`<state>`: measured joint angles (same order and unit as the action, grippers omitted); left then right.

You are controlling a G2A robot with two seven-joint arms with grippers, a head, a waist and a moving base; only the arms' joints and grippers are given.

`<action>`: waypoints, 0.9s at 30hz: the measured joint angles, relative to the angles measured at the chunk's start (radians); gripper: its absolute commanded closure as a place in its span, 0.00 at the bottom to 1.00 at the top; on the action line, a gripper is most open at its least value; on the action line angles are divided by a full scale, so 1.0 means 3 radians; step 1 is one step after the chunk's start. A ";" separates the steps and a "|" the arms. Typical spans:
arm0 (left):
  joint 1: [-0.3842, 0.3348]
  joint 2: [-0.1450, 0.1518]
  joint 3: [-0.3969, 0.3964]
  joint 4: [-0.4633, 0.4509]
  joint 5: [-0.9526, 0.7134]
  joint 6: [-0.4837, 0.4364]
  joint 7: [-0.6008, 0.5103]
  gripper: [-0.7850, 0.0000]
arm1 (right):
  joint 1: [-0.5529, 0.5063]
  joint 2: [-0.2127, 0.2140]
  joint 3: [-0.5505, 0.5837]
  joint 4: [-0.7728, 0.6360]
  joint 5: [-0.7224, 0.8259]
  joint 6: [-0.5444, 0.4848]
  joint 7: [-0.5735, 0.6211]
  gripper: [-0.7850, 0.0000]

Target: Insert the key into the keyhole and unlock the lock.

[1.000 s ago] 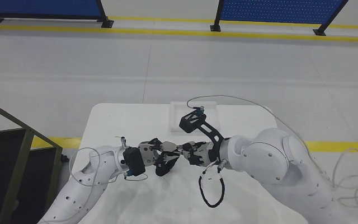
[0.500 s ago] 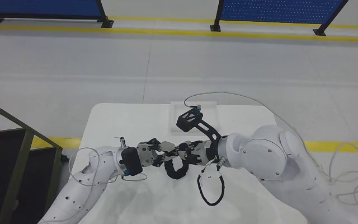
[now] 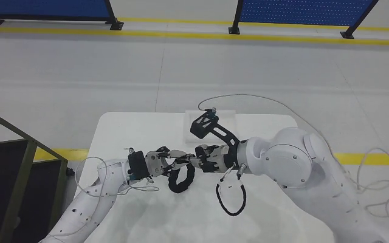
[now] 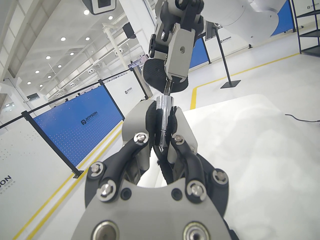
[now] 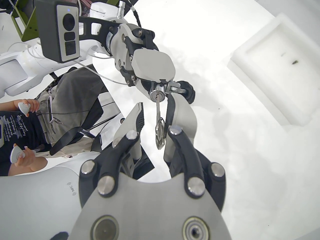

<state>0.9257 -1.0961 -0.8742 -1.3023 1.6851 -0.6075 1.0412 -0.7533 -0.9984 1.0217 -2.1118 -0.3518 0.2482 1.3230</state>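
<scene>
**A:** Where's the key [image 5: 159,116] right now?

**B:** At the right tool [image 5: 156,101], can't tell if it's clamped or loose. Seen from above it lies 3-to-9, tip toward 9 o'clock, touching the keyhole [image 5: 157,96]. The left tool [image 4: 163,112] is clamped on the lock [image 4: 163,102], above the table [image 3: 121,133]. Looks lined up, so I'd push toward 9.

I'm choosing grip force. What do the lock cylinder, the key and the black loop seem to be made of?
The lock cylinder: polished metal, likely chromed; mirror-bright highlights. The key: bare silvery metal, shiny, thin flat blade. The black loop: probably a rubber- or plastic-sheathed cable; matte and curving, though its core is hidden.
</scene>
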 measured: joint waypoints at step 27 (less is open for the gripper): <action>-0.0024 -0.0081 -0.0100 0.0097 -0.1144 -0.0807 -0.1052 1.00 | -0.0360 0.0166 0.0159 -0.0371 -0.1002 -0.1836 0.0030 0.00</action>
<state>0.9184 -1.1205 -0.9042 -1.2732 1.3420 -0.8496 0.7255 -0.8614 -0.9485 1.0695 -2.2231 -0.6524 -0.3027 1.3321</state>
